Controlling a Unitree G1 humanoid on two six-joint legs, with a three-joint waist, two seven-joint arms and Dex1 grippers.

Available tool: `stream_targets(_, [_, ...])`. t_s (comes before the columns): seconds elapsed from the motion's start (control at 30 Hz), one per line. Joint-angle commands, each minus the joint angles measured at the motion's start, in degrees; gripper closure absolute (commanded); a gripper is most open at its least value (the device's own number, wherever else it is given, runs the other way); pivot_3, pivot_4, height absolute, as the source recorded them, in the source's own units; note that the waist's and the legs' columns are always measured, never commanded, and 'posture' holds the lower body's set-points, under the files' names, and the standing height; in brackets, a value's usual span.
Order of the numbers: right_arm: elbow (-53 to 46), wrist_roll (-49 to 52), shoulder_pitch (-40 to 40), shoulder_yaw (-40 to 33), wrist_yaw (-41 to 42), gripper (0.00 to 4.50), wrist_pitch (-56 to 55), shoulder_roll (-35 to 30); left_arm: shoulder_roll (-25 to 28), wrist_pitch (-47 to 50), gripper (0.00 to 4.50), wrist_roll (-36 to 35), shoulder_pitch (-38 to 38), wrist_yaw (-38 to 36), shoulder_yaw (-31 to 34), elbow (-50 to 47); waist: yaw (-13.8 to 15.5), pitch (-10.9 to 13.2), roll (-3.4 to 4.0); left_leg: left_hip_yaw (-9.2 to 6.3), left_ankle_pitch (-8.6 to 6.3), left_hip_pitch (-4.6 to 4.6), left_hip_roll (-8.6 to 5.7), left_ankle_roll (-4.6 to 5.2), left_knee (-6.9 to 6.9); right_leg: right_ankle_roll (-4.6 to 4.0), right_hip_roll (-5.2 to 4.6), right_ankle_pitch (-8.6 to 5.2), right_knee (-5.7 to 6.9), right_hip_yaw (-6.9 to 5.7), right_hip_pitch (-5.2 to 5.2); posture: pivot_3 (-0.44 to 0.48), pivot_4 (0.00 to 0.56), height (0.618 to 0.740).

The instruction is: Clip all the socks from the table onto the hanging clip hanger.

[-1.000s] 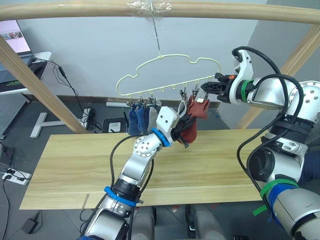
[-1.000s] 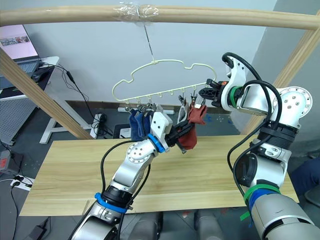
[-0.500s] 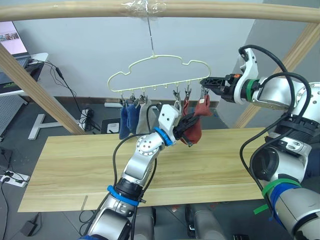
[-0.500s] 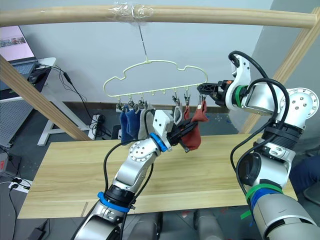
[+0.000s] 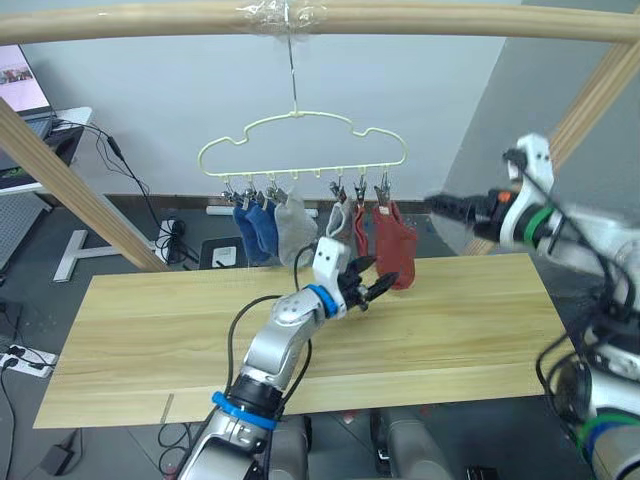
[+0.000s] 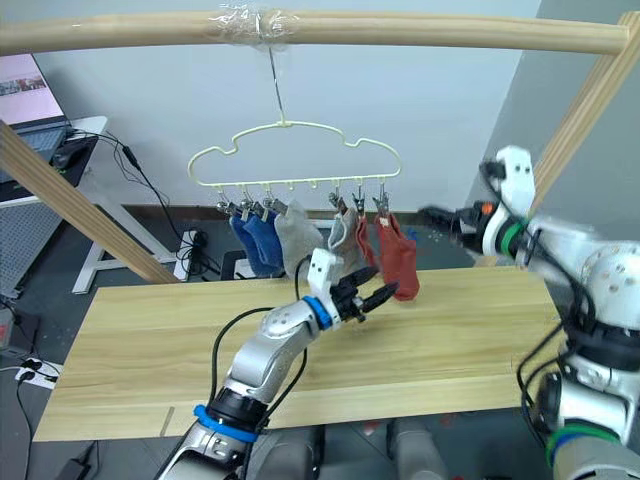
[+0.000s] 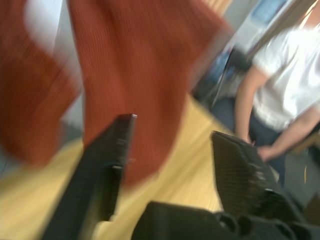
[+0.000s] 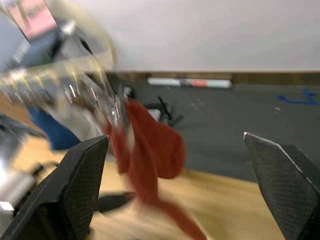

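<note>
The pale yellow-green clip hanger (image 5: 300, 140) hangs by its hook from the wooden pole. Several socks are clipped in a row under it: two blue (image 5: 250, 228), two light grey (image 5: 293, 230) and two rust-red (image 5: 395, 250). My left gripper (image 5: 368, 288) is open just below and in front of the rightmost red sock (image 7: 145, 85), with nothing between its fingers (image 7: 107, 165). My right gripper (image 5: 445, 205) is open too, off to the right of the hanger and apart from it. In the right wrist view the red sock (image 8: 150, 150) hangs ahead of the wide-spread fingers (image 8: 75, 185).
The light wooden table (image 5: 450, 320) stretches under the hanger. Slanted wooden frame poles (image 5: 70, 185) stand at both sides, with the top pole (image 5: 400, 18) overhead. A person in a white shirt (image 7: 280, 90) sits beyond the table. Cables and a power strip (image 5: 20, 355) lie on the floor.
Both grippers have opened. The left let go of the red sock and dropped a little; the right pulled away to the right. The hanger with its socks swung left.
</note>
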Motion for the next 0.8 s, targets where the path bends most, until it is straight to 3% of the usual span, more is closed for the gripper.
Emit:
stream_targets(0.03, [-5.74, -7.47, 6.84, 4.84, 8.22, 0.0, -11.12, -4.04, 2.82, -1.41, 0.74, 0.95, 1.9, -1.78, 0.32, -1.5, -0.01, 0.0, 0.01, 0.02, 0.0, 0.0, -0.02, 0.0, 0.0, 0.0, -0.02, 0.0, 0.0, 0.02, -0.01, 0.016, 0.209, 0.74])
stream_targets(0.13, [-7.89, -16.0, 16.17, 9.8, 15.16, 0.0, -21.84, -8.61, 7.41, -1.03, 0.04, 0.18, 5.11, -3.33, 2.8, -4.16, 0.08, 0.0, 0.0, 0.06, 0.0, 0.0, -0.01, -0.01, 0.04, 0.02, -0.03, 0.01, -0.02, 0.04, -0.01, 0.026, 0.206, 0.74])
stream_targets(0.23, [-9.65, -24.14, 27.94, 13.0, 23.13, 0.0, -33.91, -13.8, 14.53, -0.53, 0.04, -1.29, 11.01, -5.17, 7.78, -9.22, 0.15, 0.0, 0.0, -0.01, 0.0, 0.03, 0.02, -0.01, 0.01, 0.03, -0.02, 0.0, -0.07, -0.03, 0.03, 0.046, 0.194, 0.74])
stream_targets(0.4, [-9.4, -27.26, 39.04, 9.06, 33.96, 0.0, -46.15, -16.5, 25.7, 0.88, 0.04, -6.21, 20.48, -10.38, 18.22, -15.08, 0.19, 0.0, 0.0, 0.03, 0.0, 0.14, 0.09, -0.03, -0.05, -0.02, -0.03, -0.04, -0.08, 0.01, 0.06, 0.071, 0.183, 0.74])
stream_targets(0.47, [-7.61, -28.27, 43.11, 6.54, 39.5, 0.0, -50.97, -18.13, 32.84, -1.09, 0.04, -6.8, 24.6, -14.62, 24.91, -12.62, 0.31, -0.02, -0.04, 0.03, 0.0, 0.22, 0.08, -0.04, 0.0, 0.01, -0.09, -0.02, -0.1, -0.01, 0.19, 0.102, 0.17, 0.74])
stream_targets(0.6, [-3.42, -29.72, 48.38, 3.94, 47.7, 0.0, -56.98, -20.78, 44.05, -6.84, 0.04, -4.05, 27.93, -19.05, 31.52, -1.9, 0.94, -0.14, -0.19, 0.03, -0.02, 0.35, 0.16, -0.05, -0.01, -0.46, -0.16, -0.29, -0.2, -0.13, 0.36, 0.128, 0.159, 0.74])
stream_targets(0.7, [-2.11, -29.18, 48.32, 3.56, 48.88, 0.0, -56.13, -20.11, 47.73, -8.95, 0.04, -4.07, 26.9, -20.76, 34.33, 4.89, 1.81, -0.23, -0.16, 0.18, -0.02, 0.34, 0.26, -0.05, 0.0, -0.46, -0.37, -0.29, -0.24, -0.09, 0.38, 0.14, 0.148, 0.74])
stream_targets(0.8, [-0.38, -30.21, 45.76, 5.08, 47.5, 0.0, -55.69, -18.08, 47.59, -11.2, 0.04, -3.85, 23.44, -19.82, 34.77, 9.67, 2.46, -0.46, -0.29, 0.31, -0.02, 0.3, 0.26, -0.05, -0.01, -0.39, -0.58, -0.25, -0.41, -0.13, 0.43, 0.145, 0.139, 0.74])
